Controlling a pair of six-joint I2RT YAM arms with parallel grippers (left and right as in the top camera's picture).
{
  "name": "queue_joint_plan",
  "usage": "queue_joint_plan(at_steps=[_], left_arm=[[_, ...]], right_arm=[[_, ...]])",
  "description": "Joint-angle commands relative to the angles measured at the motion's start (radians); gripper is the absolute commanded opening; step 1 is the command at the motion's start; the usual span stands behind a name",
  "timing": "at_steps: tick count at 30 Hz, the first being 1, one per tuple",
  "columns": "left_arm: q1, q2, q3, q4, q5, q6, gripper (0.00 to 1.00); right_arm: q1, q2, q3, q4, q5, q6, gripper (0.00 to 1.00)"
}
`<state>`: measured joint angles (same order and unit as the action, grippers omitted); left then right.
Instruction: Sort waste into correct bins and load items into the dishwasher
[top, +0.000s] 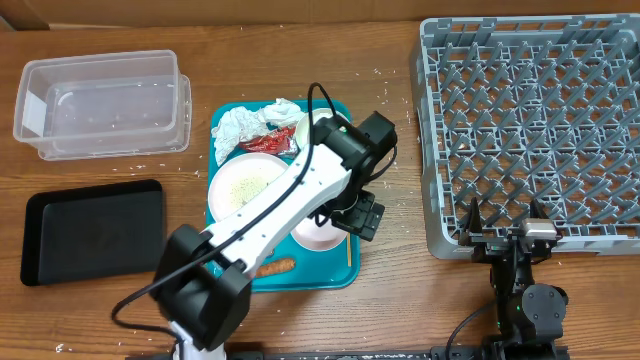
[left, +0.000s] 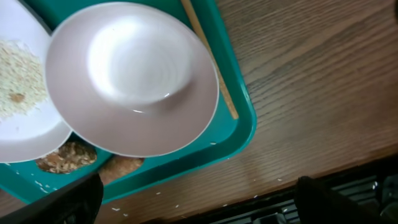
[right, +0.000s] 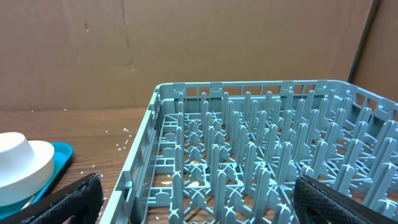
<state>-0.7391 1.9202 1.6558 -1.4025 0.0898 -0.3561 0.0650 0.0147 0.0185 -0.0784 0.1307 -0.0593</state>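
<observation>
Lengthwise, wooden stick (left: 210, 59) along tray (left: 235, 78) rim

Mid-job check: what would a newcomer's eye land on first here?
The left arm stretches across the teal tray, its open tool hovering above the pinkish-white plate. To the right, the big grey dish rack holds no dishes. A crumpled napkin and a red wrapper lie at the tray's far end.

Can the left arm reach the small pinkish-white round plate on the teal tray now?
Probably yes. The open left gripper hangs right over the small pinkish-white round plate, and nothing lies on it. One edge lies over the large white round plate.
</observation>
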Motion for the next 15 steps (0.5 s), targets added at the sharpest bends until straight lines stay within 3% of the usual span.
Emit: queue_joint_plan(at_steps=[1, 15], left_arm=[[-0.001, 0.044, 0.015, -0.003, 0.015, -0.072, 1.0], [0.007, 0.102, 0.015, 0.032, 0.014, -0.079, 1.0]], right_arm=[[-0.005, -0.012, -0.01, 0.005, -0.001, 0.003, 1.0], [-0.005, -0.012, -0.01, 0.005, -0.001, 0.003, 1.0]])
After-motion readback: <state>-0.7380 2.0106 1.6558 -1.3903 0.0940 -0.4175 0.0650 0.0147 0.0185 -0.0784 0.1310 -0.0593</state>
